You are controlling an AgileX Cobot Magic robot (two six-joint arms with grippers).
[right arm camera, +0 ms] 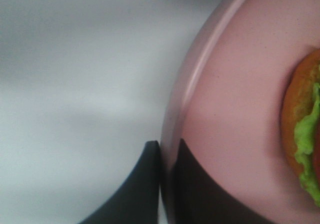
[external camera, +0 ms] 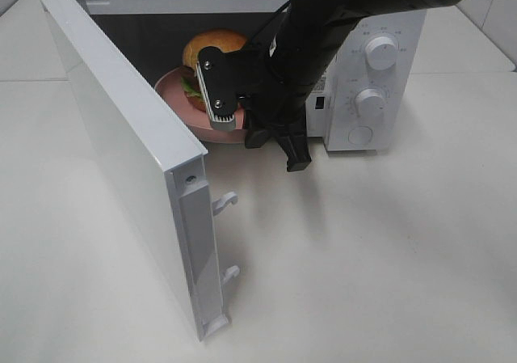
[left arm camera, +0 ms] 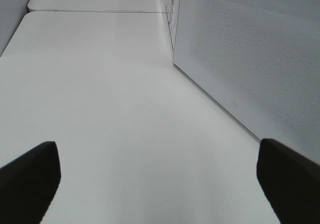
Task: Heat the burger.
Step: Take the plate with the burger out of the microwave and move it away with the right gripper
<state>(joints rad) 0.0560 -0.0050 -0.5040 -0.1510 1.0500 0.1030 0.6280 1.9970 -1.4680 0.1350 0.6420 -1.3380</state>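
Note:
The burger (external camera: pixel 212 48), with a tan domed bun and green lettuce, sits on a pink plate (external camera: pixel 172 90) in the opening of the white microwave (external camera: pixel 386 19). The plate's near rim sticks out past the cavity's front edge. My right gripper (external camera: pixel 252 135) is shut on that rim. In the right wrist view its gripper (right arm camera: pixel 167 184) has one dark finger (right arm camera: pixel 140 189) on each side of the plate (right arm camera: pixel 225 109), with the burger (right arm camera: pixel 302 129) at the frame's edge. My left gripper (left arm camera: pixel 160 184) is open and empty over bare table, beside the microwave's perforated door. It is out of the high view.
The microwave door (external camera: pixel 121 153) stands swung wide open on the left, its latch hooks (external camera: pixel 226 203) pointing to the right. Two white knobs (external camera: pixel 380 52) sit on the control panel at the right. The white table (external camera: pixel 388 258) extends in front and to the right.

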